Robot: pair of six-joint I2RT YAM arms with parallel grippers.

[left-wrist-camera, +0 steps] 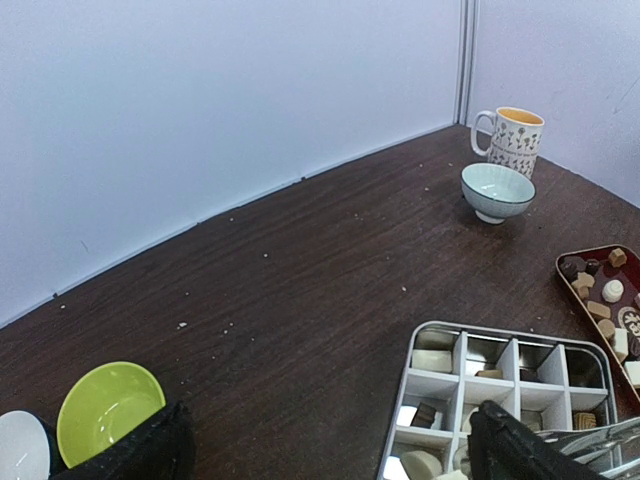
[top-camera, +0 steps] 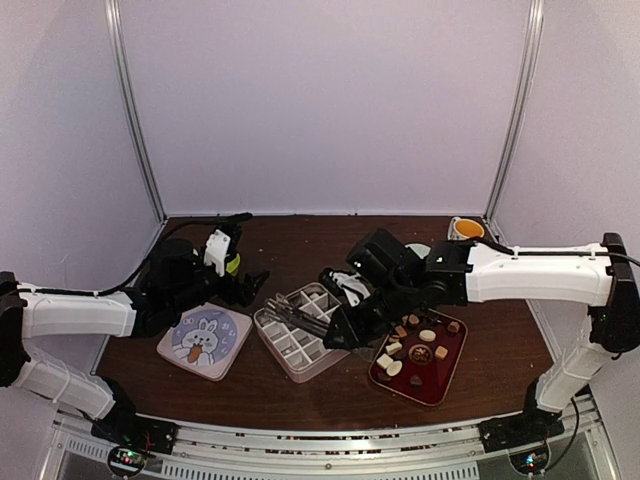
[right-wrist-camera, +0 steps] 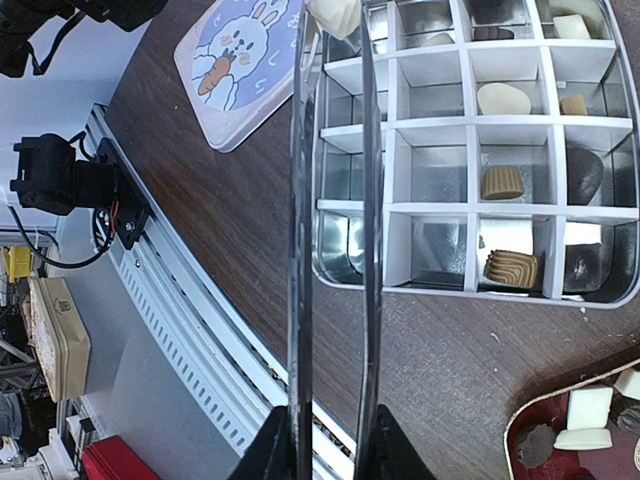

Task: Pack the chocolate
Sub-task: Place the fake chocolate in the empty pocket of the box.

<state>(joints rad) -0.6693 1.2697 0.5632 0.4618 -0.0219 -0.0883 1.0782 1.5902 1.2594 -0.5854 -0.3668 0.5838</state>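
- Arm on the right side stretches in from the table's right edge toward the centre, wrist angled down. We find the right gripper point(right-wrist-camera: 325, 445) squeezed onto a pair of metal tongs point(right-wrist-camera: 297, 250).
- The tongs' tips pinch one cream-white piece of the chocolate point(right-wrist-camera: 335, 14) above the edge of the divided tin point(top-camera: 290, 368), on the side nearest the bunny lid point(top-camera: 205, 342).
- The left arm lies low along the left side. We record the left gripper point(top-camera: 248, 287) spread wide and holding nothing, poised by the lid's far corner.
- More of the chocolate sits in several compartments of the tin and loose on the red tray point(top-camera: 440, 378), just right of the tin.
- We note a green bowl point(left-wrist-camera: 108, 408) and a white bowl point(left-wrist-camera: 20, 445) close to the left gripper. A pale bowl point(left-wrist-camera: 497, 190) and a mug point(left-wrist-camera: 512, 140) stand together near the far right corner, well apart from the tin.
- The surface is a dark brown wooden table point(left-wrist-camera: 300, 280) speckled with crumbs, and plain white panels enclose it.
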